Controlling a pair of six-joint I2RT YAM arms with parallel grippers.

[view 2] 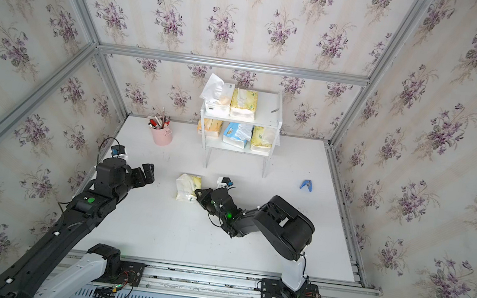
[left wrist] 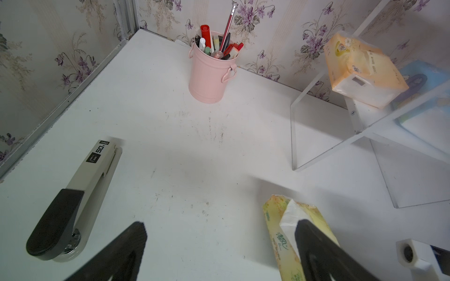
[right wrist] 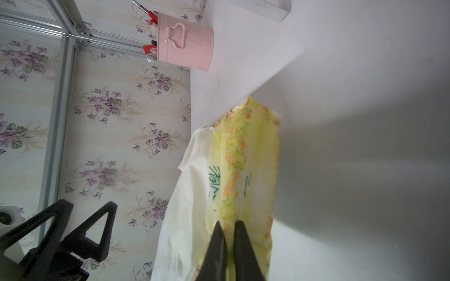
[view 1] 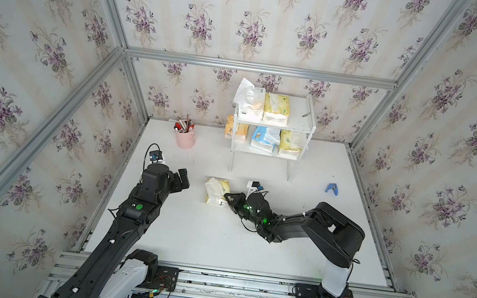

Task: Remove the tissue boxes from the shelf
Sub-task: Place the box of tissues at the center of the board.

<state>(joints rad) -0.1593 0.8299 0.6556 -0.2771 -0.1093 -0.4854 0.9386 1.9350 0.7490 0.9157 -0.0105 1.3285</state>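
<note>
Tabletop: white, faint grey scuffs.
Wallpaper: cream stripes, purple violet sprays.
Shelf: white.
Packs on shelf: white pack; upper yellow pack, yellow-and-white; orange pack; light blue pack; lower yellow pack, yellow-and-white.
Loose pack: yellow-and-white, orange flower border, green lettering.
Pen cup: pink.
Stapler: pale grey, black.
Clip: blue.

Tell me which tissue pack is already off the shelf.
The yellow pack lying on the table, gripped by the right tool; the other five sit on the shelf.
</note>
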